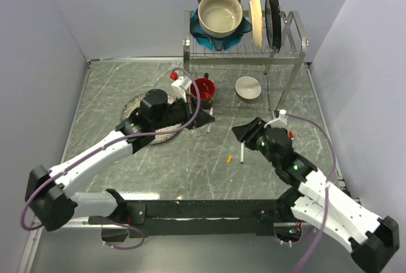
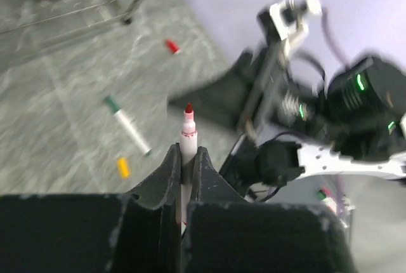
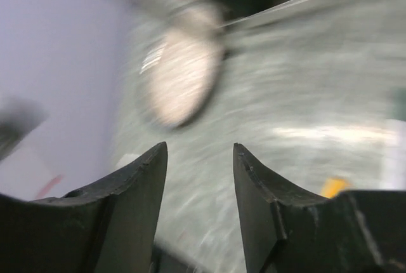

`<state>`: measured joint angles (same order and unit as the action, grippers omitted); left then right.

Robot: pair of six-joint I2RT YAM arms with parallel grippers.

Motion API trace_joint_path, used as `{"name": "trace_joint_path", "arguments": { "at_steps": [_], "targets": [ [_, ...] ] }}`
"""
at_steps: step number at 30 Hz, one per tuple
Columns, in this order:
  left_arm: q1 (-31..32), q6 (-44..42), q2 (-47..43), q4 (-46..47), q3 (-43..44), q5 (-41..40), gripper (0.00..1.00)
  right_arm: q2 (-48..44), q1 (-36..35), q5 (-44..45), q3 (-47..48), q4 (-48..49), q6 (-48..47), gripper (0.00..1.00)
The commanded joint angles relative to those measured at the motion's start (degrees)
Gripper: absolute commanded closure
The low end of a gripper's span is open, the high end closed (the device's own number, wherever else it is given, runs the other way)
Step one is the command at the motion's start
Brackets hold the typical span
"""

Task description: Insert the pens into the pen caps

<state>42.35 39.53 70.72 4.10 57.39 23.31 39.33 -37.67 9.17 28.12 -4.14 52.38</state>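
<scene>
From above, the left arm reaches out over the grey marbled table [image 1: 127, 76], its left gripper [image 1: 206, 119] hanging just in front of a glossy red cup [image 1: 203, 89]. The right gripper [image 1: 241, 132] faces it from the other side, the two a little apart. On the table between them and nearer the bases lie a small yellow plastic cap [image 1: 228, 158] and, just beside it, a thin white-barrelled pen with green ends [image 1: 243, 152]. At the back stands a metal wire dish rack [image 1: 298, 44] loaded with bowls and plates. The left wrist camera shows that gripper [image 2: 186, 155] pinched tight on a white-barrelled marker pen with a red tip [image 2: 188, 134] — the pen stands upright between the fingers, tip up and bare. Beyond it the green-ended pen [image 2: 129, 127] lies flat, with the yellow cap [image 2: 122, 167] near its lower end and a small red plastic cap [image 2: 172, 46] well apart, farther off on the table. The right wrist view is badly smeared, but the right gripper [image 3: 198, 159] plainly stands parted with nothing between its fingers — only blurred tabletop shows in the gap.
</scene>
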Motion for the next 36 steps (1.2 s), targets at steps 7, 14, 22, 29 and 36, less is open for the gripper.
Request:
{"name": "trace_joint_path", "arguments": {
  "at_steps": [7,14,22,29,36],
  "targets": [
    [0.1,-12.63,-14.46,-21.85,-0.95,-15.92,0.99,19.35,28.94,14.31,12.4,-25.91,27.75,0.45],
    [0.19,-13.25,-15.96,-22.2,-2.01,-14.78,0.99,30.44,47.66,9.12,13.8,-30.49,41.03,0.43],
    [0.19,-13.43,-17.02,-21.94,-2.54,-15.22,0.99,38.18,51.73,5.79,19.07,-31.37,51.15,0.36],
    [0.19,-13.6,-17.19,-22.38,-2.63,-16.89,0.99,44.95,54.02,1.47,23.46,-31.35,55.36,0.37],
    [0.19,-13.34,-16.84,-22.2,-2.63,-16.81,0.99,48.64,54.63,-2.04,25.05,-31.62,58.18,0.37]
  ]
}}
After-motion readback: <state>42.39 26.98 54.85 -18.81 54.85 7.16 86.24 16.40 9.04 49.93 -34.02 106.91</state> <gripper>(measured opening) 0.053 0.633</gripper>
